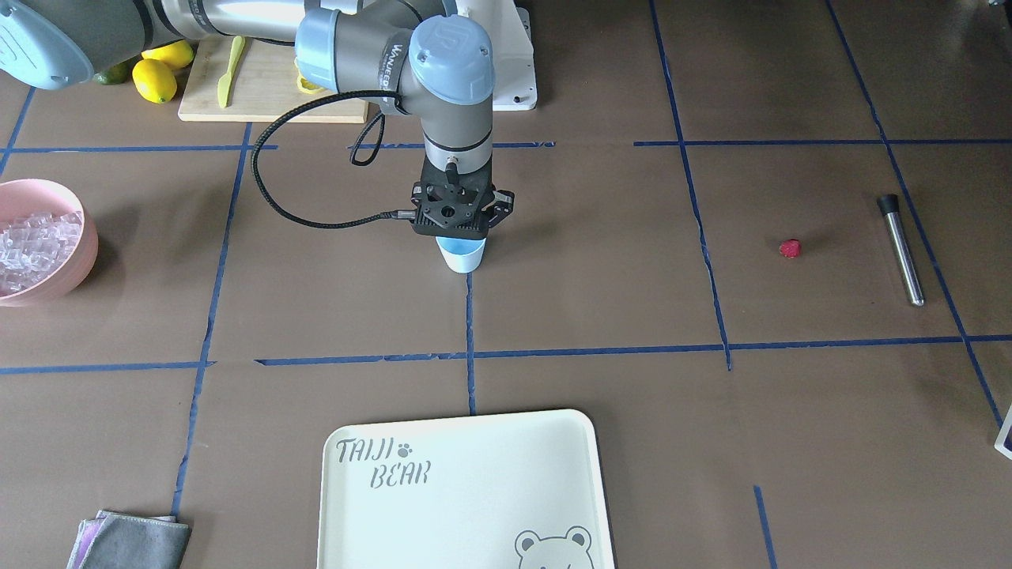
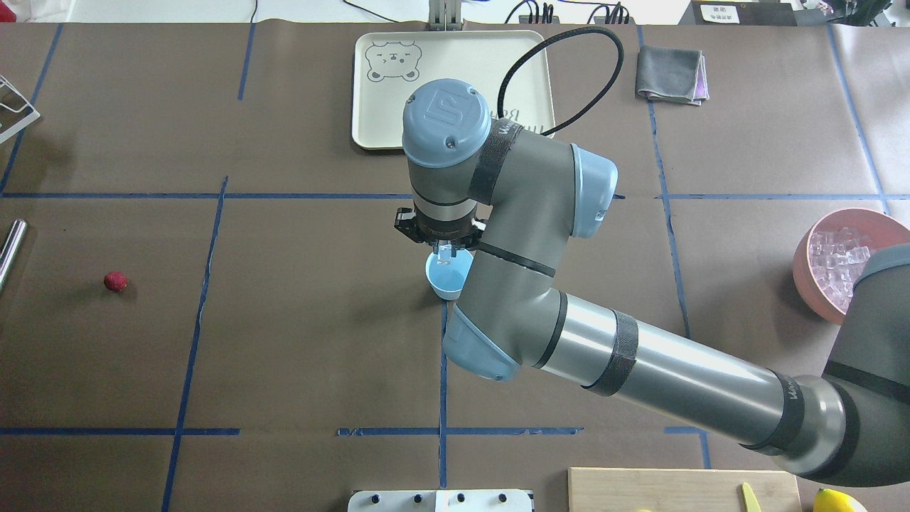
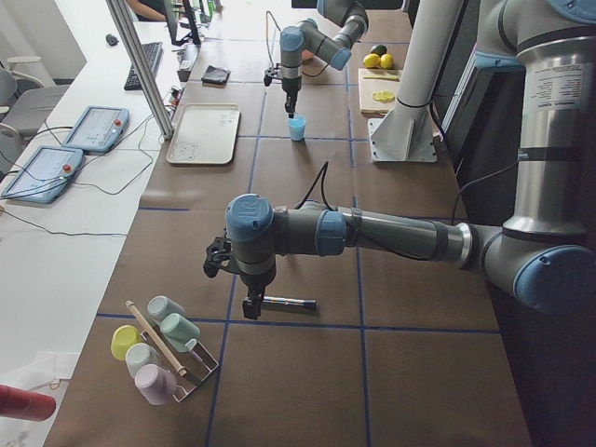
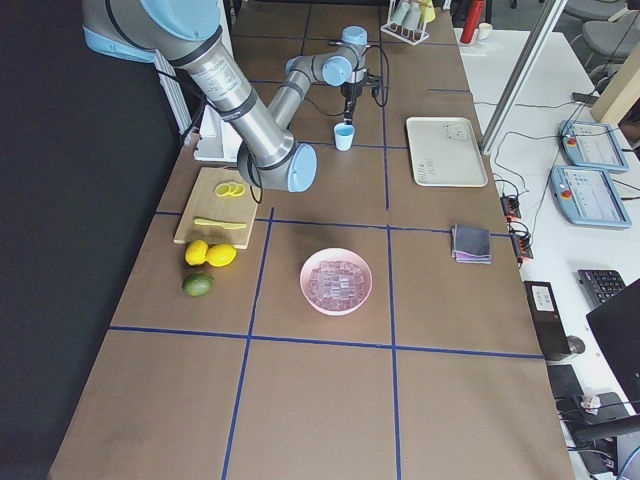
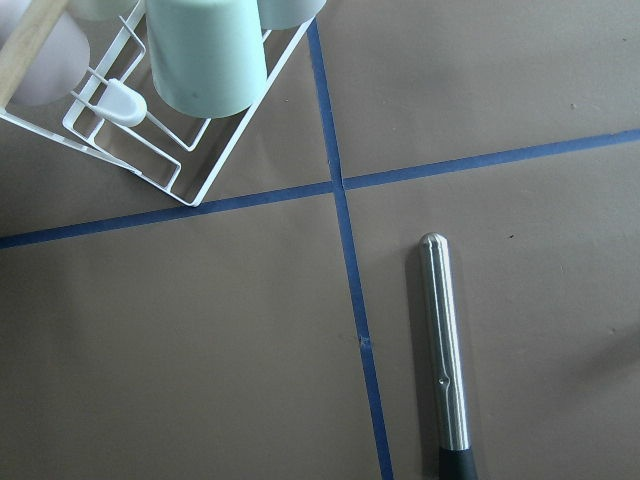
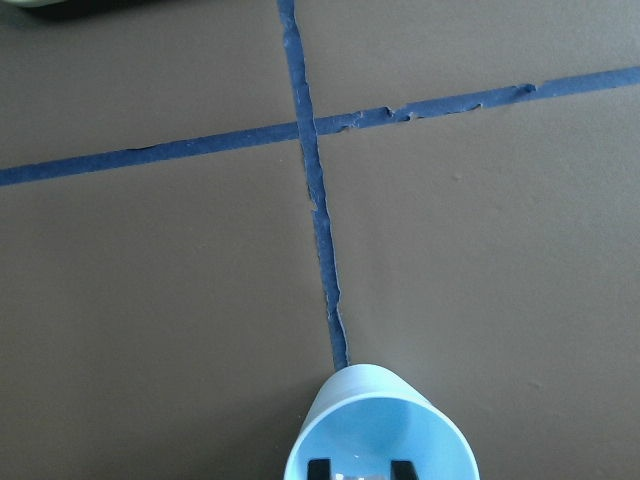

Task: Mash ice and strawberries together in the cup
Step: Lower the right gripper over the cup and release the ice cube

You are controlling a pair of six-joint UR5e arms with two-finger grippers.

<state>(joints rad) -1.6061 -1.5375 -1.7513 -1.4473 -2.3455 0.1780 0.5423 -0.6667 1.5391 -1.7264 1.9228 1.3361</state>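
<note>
The pale blue cup (image 1: 462,255) stands upright at the table's middle and also shows in the overhead view (image 2: 448,282) and the right wrist view (image 6: 378,425). My right gripper (image 2: 446,250) hangs straight over the cup, its fingertips (image 6: 320,468) inside the rim, shut on a clear ice cube (image 2: 446,256). More ice (image 1: 35,241) fills the pink bowl (image 2: 807,274). The red strawberry (image 1: 790,249) lies alone on the table, far from the cup. My left gripper (image 3: 251,305) hovers over a steel muddler (image 5: 445,345); I cannot tell if it is open.
A cream tray (image 1: 466,490) lies beyond the cup. A wooden board (image 1: 269,87) with lemon slices and a yellow knife sits by the robot's base, lemons (image 1: 154,79) beside it. A wire rack of cups (image 5: 190,90) stands near the muddler. A grey cloth (image 2: 672,75) lies far right.
</note>
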